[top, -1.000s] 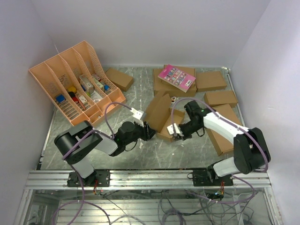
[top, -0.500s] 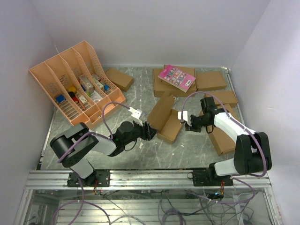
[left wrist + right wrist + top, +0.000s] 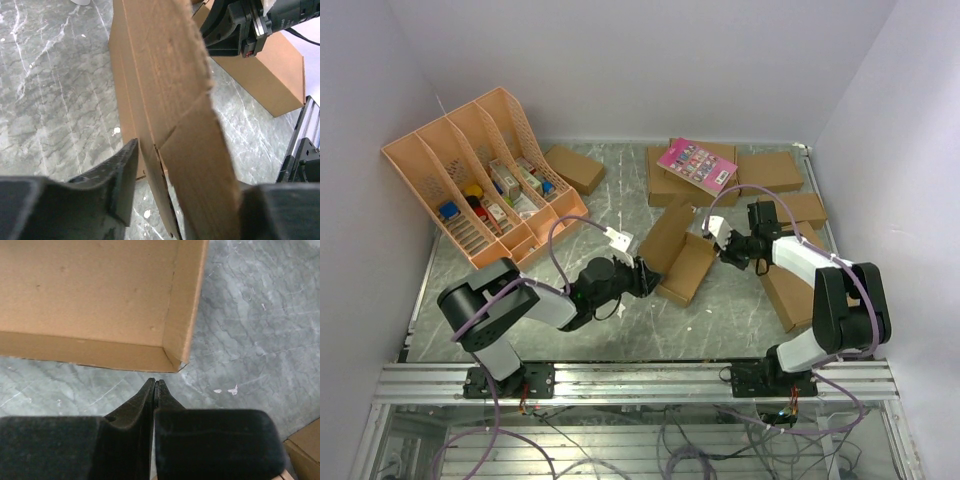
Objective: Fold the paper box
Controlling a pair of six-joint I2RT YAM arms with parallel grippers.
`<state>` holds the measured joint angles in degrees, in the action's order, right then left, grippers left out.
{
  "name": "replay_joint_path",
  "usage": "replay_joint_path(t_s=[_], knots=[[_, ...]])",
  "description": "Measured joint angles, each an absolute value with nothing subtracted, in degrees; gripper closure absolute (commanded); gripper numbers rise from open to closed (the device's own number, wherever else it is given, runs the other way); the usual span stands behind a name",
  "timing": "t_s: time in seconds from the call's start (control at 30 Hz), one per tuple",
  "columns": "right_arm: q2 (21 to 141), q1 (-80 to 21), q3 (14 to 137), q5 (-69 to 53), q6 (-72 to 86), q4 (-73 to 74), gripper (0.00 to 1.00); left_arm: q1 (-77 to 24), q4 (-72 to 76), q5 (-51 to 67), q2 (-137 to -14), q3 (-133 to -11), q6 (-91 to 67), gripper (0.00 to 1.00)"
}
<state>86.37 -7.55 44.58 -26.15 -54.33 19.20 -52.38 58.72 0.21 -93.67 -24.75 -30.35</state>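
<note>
From above, the paper box lies near the middle of the grey marbled counter, half formed, with a flap tilted up on its left side. The left gripper reaches in to that side and the right gripper sits just beside the box's far right end.

The left wrist view adds what the overhead cannot. The raised flap stands edge-up between the two dark jaws, which are set apart on either side of it. I cannot tell whether they press on it.

The right wrist view shows its jaws pressed together with nothing between them, their tips just short of a folded-up corner of the box. The walls there stand upright around a flat floor.

Only the overhead shows the orange file rack at the back left, its slanted slots holding small cartons and coloured bits too small to name. A pink card lies on a brown box at the back.
</note>
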Motion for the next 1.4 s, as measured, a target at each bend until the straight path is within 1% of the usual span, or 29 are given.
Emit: replay_joint_path(t_s=[0.17, 0.2, 0.33, 0.43, 0.57, 0.6, 0.67, 0.7, 0.77, 0.83, 0.93, 1.0, 1.03, 1.13, 1.23, 1.3, 1.37, 1.4], knots=[[87.81, -8.08, 44.58, -25.21, -52.25, 16.71, 1.0, -52.49, 58.28, 0.69, -95.26, -25.96, -29.5, 0.77], [87.88, -8.4, 44.58, -24.99, -51.94, 16.25, 1.0, -52.51, 58.19, 0.99, -95.5, -26.2, -29.32, 0.79], [87.99, -10.02, 44.58, -23.64, -51.22, 14.41, 1.0, -52.49, 58.02, 2.39, -96.86, -27.79, -27.68, 0.86], [88.55, -10.9, 44.66, -23.27, -51.31, 13.82, 1.0, -52.45, 57.91, 4.32, -97.6, -29.02, -26.28, 0.87], [89.3, -11.49, 44.66, -22.72, -51.46, 13.58, 1.0, -52.42, 56.4, 5.8, -97.69, -30.33, -24.45, 0.82], [89.3, -11.53, 44.66, -22.59, -51.51, 13.61, 0.98, -52.42, 55.9, 5.85, -97.69, -30.61, -24.16, 0.8], [89.3, -11.38, 44.69, -22.68, -51.81, 13.96, 0.91, -52.42, 54.54, 5.58, -97.47, -31.0, -23.68, 0.77], [89.27, -11.18, 44.73, -22.94, -52.18, 14.52, 0.86, -52.45, 53.69, 5.37, -97.12, -31.14, -23.53, 0.75], [88.79, -9.78, 44.82, -24.99, -53.93, 16.84, 0.81, -52.45, 50.54, 4.32, -95.55, -31.18, -23.55, 0.74], [87.15, -7.51, 44.84, -27.66, -56.14, 19.9, 0.74, -52.51, 47.29, 3.03, -93.8, -31.18, -23.51, 0.73], [82.61, -1.39, 44.99, -33.8, -60.8, 25.58, 0.63, -52.56, 42.44, 0.64, -89.86, -30.92, -22.85, 0.73], [79.53, 2.5, 45.39, -37.65, -63.53, 28.99, 0.49, -52.56, 40.23, -0.93, -86.48, -30.3, -21.8, 0.73], [78.56, 3.6, 45.6, -39.0, -64.07, 29.85, 0.44, -52.56, 39.42, -1.63, -84.75, -29.82, -21.15, 0.73], [76.9, 4.86, 46.83, -43.38, -62.94, 31.18, 0.33, -52.58, 36.47, -4.64, -78.06, -27.55, -18.31, 0.71], [77.6, 4.78, 48.93, -47.29, -58.92, 30.41, 0.31, -52.58, 32.93, -8.1, -71.53, -25.23, -15.18, 0.62], [79.83, 4.71, 51.51, -49.89, -55.48, 29.45, 0.32, -52.6, 30.41, -10.28, -67.44, -23.59, -13.8, 0.53], [83.77, 4.38, 55.27, -51.27, -51.07, 27.4, 0.35, -52.6, 27.9, -11.7, -63.79, -22.0, -13.39, 0.44], [85.65, 4.23, 56.97, -51.27, -49.04, 26.37, 0.39, -52.6, 26.5, -12.16, -61.98, -21.26, -13.41, 0.38]])
